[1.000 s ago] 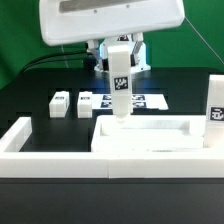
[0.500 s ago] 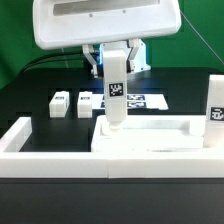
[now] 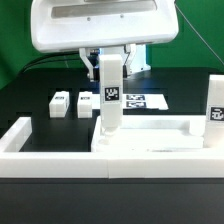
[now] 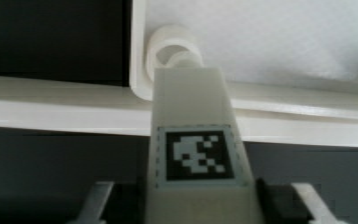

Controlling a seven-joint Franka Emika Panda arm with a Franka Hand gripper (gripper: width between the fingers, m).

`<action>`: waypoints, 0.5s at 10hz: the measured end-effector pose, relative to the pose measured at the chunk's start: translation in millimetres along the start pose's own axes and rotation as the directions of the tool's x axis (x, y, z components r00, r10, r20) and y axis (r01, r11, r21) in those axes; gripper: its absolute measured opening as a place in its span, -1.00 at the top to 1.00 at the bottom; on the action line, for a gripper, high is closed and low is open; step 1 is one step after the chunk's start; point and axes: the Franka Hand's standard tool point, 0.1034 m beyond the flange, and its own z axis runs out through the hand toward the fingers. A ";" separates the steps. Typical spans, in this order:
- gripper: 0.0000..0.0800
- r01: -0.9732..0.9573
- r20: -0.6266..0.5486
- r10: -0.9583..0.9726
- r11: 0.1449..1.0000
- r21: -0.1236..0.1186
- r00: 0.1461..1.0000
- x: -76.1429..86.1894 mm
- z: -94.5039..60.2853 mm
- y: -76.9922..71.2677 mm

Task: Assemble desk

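Desk tabletop [image 3: 160, 135], a white plastic rectangular slab with a raised rim, lies low in the centre of the exterior view. The two-finger gripper [image 3: 110, 58] is clamped on a white square tagged leg post [image 3: 110, 100], held upright with its lower end at the slab's left end. A second leg post [image 3: 214, 110] stands upright at far right.

Carries the leg post [image 3: 108, 98] further toward the exterior view's left than a second ago, and lower (the tag on its face drops with it). Brings its foot from near the back rim of the tabletop [image 3: 160, 128] down to the slab's corner on the exterior view's left; contact cannot be told. Shifts the gripper [image 4: 201, 205] and the arm's white housing [image 3: 100, 25] the same way.
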 end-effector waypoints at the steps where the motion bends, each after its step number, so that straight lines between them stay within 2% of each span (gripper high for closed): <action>1: 0.28 -0.001 0.001 0.001 1.000 -0.001 1.000 0.5 2.4 1.3; 5: 0.28 -0.010 0.015 0.010 1.000 -0.003 1.000 -5.8 10.2 8.0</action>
